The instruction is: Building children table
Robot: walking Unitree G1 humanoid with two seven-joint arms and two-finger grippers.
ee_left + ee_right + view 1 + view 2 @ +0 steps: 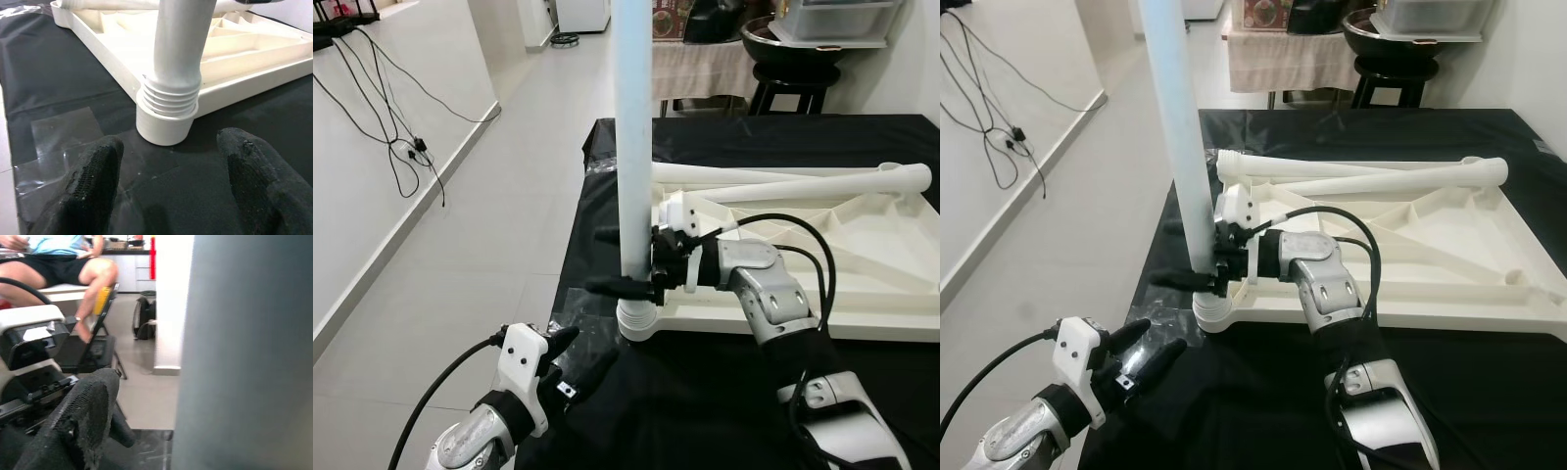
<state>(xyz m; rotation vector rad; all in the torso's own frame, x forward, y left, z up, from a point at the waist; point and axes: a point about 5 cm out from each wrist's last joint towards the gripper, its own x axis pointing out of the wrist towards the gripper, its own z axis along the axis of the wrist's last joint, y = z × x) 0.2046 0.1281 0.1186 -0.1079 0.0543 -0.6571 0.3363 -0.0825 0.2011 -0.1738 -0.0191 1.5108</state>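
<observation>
Smooth white plastic table leg (632, 137) stands upright, its ribbed threaded end seated in the round corner socket (165, 128) of the inverted ribbed tabletop (822, 259) on black cloth (724, 392). Right gripper (625, 262) is open around the leg low down. Left gripper (166, 181) rests on the cloth just before the socket, fingers spread.

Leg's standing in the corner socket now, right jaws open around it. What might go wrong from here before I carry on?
1. The upright leg shows thread rings above the corner socket, so it may not be fully screwed in and might lean if the right gripper moves away.
2. That socket sits near the black table's edge; a sideways push may slide the white tabletop off.
3. The left gripper, jaws open, rests close below and may bump the socket.
</observation>
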